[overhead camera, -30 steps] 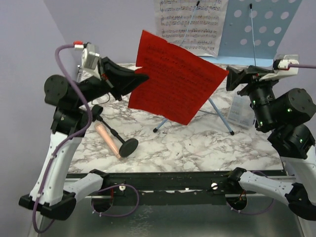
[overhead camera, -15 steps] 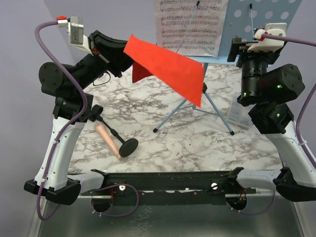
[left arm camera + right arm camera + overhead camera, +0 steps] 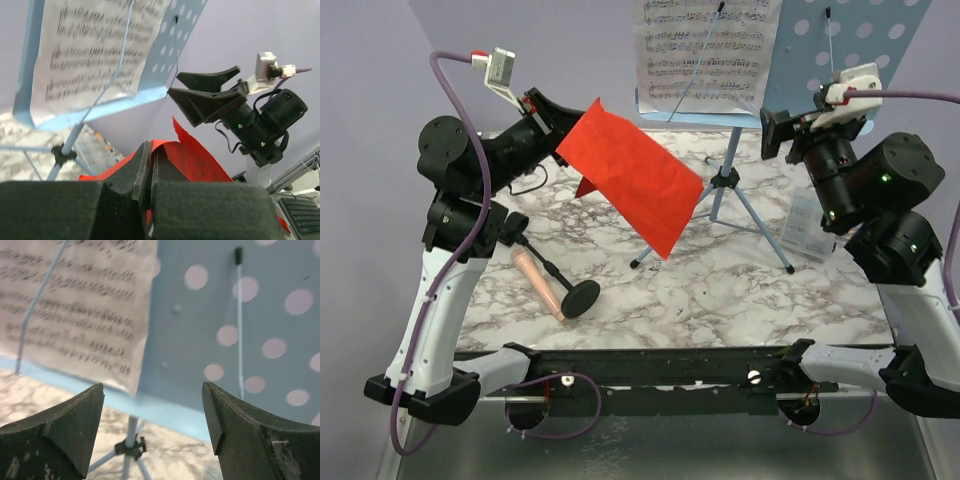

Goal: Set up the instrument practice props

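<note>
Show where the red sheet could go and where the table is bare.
The stand's right half is bare, beside the sheet music. The table is free in front of the legs, right of the microphone. Crowded: back right, with legs, box and right pincer.

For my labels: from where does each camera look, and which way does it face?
Top external: above, behind the bases, looking down at the table; both arms show.
Left wrist: looks up past the left gripper, shut on the red sheet.
Right wrist: faces the music stand; open right gripper shows.
All share the sheet music.
</note>
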Robot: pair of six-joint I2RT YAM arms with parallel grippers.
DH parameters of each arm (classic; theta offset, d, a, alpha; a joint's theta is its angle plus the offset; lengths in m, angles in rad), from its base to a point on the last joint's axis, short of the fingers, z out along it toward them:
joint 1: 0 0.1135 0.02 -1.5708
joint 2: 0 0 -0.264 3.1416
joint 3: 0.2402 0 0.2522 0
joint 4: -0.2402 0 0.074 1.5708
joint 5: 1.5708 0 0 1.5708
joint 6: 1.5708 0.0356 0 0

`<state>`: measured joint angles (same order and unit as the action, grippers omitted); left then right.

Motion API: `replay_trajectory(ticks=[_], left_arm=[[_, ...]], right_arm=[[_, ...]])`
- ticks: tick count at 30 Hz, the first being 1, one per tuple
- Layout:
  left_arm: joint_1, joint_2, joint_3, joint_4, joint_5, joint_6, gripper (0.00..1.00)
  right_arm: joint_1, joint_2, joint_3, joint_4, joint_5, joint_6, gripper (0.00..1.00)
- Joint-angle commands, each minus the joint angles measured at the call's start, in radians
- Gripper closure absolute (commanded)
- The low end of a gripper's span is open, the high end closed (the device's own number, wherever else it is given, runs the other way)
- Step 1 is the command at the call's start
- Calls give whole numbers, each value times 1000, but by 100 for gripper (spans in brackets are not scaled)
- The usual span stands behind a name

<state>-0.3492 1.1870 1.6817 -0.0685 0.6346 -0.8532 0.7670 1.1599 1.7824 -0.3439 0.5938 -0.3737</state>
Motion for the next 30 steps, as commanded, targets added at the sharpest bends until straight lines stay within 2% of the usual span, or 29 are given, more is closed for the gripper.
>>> replay_trajectory(ticks=[1, 4, 6, 9, 13, 16, 21, 25, 30], left_arm=[[-1, -89, -56, -274, -16, 35, 100], [-1, -90, -53, -399, -8, 8, 100], [-1, -97, -75, -436, -1, -50, 100], [-1, -111, -102, -523, -34, -71, 100], [-1, -151, -208, -599, -121, -119, 100], [0, -191, -319, -610, -156, -180, 100], [1, -205, -427, -607, -116, -253, 100], [1, -216, -469, -601, -101, -250, 100], [1, -254, -534, -562, -135, -308, 100]], right_arm=[[5, -116, -53, -237, -267, 191, 12], [6, -183, -136, -320, -536, 198, 2], [5, -230, -238, -331, -720, 199, 0], [5, -292, -439, -254, -933, 231, 0], [6, -340, -702, -82, -1109, 296, 0], [5, -358, -874, 69, -1155, 339, 0], [6, -405, -1150, 474, -1073, 512, 0], [6, -380, -1246, 748, -1065, 689, 0], [6, -327, -1317, 972, -1108, 849, 7]])
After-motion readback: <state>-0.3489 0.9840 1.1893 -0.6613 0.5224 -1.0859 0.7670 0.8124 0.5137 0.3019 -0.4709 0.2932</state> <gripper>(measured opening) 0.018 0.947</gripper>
